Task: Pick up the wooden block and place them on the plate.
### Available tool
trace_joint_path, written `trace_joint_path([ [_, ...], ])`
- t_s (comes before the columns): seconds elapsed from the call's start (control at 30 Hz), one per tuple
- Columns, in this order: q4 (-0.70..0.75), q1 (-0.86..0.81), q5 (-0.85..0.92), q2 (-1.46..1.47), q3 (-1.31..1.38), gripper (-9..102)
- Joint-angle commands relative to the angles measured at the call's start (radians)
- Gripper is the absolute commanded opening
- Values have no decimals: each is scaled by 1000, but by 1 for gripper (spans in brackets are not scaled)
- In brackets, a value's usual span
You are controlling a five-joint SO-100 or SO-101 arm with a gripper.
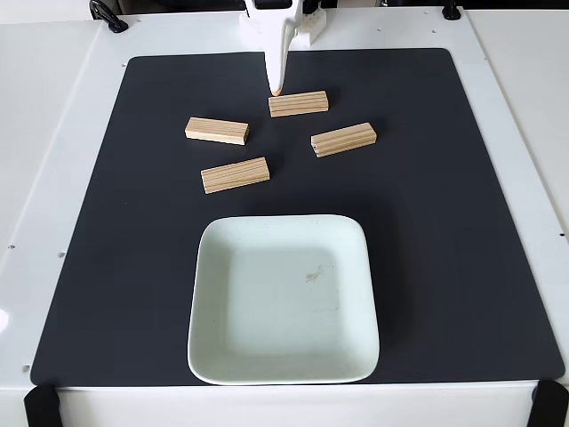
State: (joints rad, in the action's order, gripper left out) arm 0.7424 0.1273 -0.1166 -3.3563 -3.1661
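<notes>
Several wooden blocks lie flat on the black mat, all apart from one another: one [298, 104] at the back centre, one [217, 131] to the left, one [343, 140] to the right and one [235, 175] nearest the plate. The mint-green square plate [267, 311] sits at the front centre with nothing on it but a small smudge. My white gripper [276, 89] hangs down from the back edge, its tip just behind the left end of the back-centre block. Its fingers look closed together with nothing between them.
The black mat [444, 222] covers most of the white table [53, 178]. Black clamps sit at the front corners [40, 405] and a black cable at the back left [107, 15]. Bare mat lies right and left of the plate.
</notes>
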Motion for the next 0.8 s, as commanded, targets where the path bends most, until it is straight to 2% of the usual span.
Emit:
trace_joint_path([
  [0.0, -12, 3, 6, -8, -5, -1],
  [0.53, 3, 3, 6, 2, 17, -1],
  [0.77, 169, 5, -6, 48, 224, 0],
])
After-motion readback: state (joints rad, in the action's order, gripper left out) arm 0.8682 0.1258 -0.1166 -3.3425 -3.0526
